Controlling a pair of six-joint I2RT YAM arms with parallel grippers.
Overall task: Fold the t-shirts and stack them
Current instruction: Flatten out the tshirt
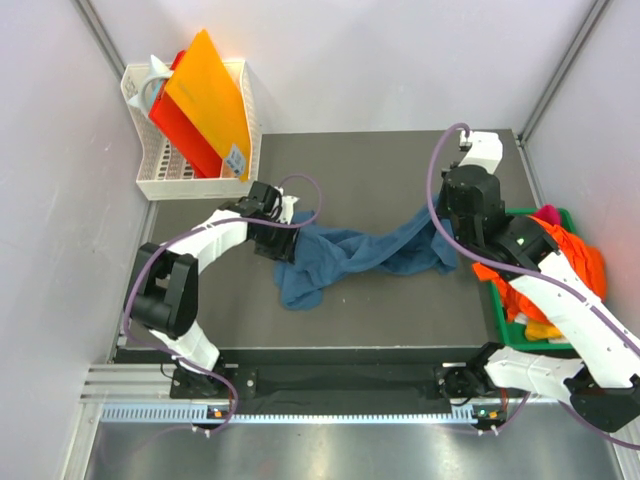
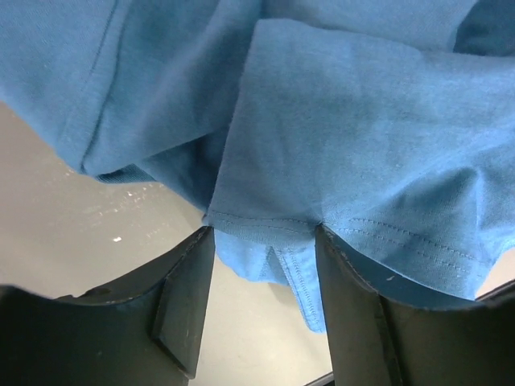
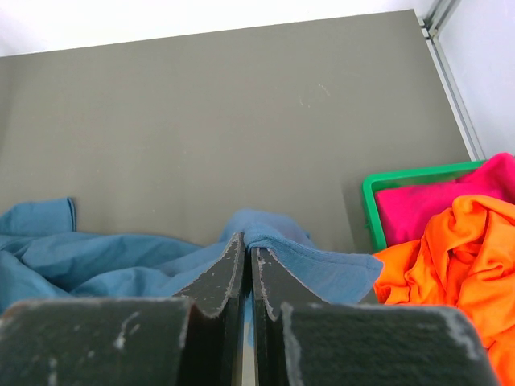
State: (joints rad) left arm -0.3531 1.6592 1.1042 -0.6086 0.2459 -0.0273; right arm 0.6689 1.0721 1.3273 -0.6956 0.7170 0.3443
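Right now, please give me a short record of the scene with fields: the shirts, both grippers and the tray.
blue t-shirt: crumpled, stretched across the table between both grippers
left gripper: jaws apart, the shirt's hem between its fingers
right gripper: shut on the shirt's other end
green tray: at the table's right edge, holds the orange t-shirt and the pink t-shirt, both unfolded
folded stack: none yet

Both arms wore white shells over their long links, the left arm (image 1: 205,240) and the right arm (image 1: 565,300) alike, with black housings at the joints. A purple-grey cable (image 1: 305,190) looped along each. The right end effector (image 3: 248,241) had dark fingers (image 3: 211,285) scuffed with pale scratches. The left end effector (image 2: 261,241) was matt black.
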